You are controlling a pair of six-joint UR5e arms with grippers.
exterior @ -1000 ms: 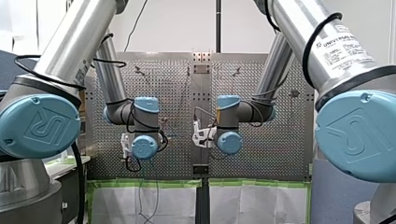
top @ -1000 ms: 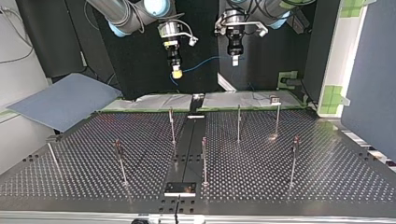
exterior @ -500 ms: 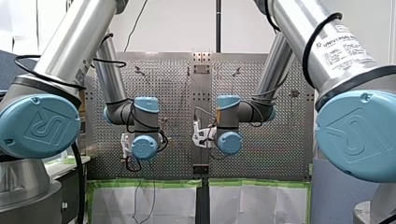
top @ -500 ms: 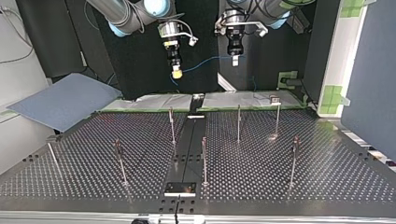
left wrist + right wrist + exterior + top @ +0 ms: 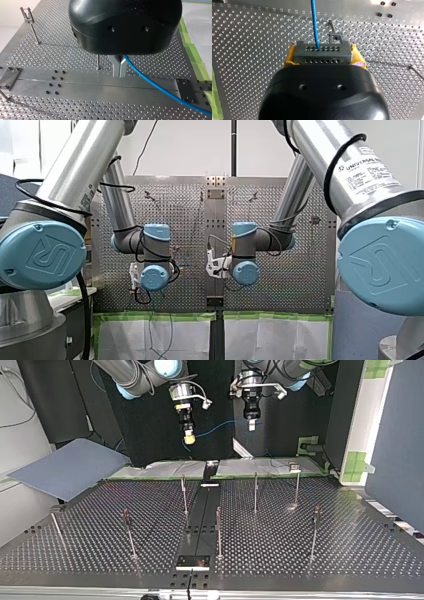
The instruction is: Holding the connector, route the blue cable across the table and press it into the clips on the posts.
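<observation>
Bright, even light; the metal surface shows soft glare; above it my left pincer looks slightly blurred.

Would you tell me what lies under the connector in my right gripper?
A clip-topped post shows just past the connector, standing on the table; the connector hides whatever lies directly below it.
</observation>
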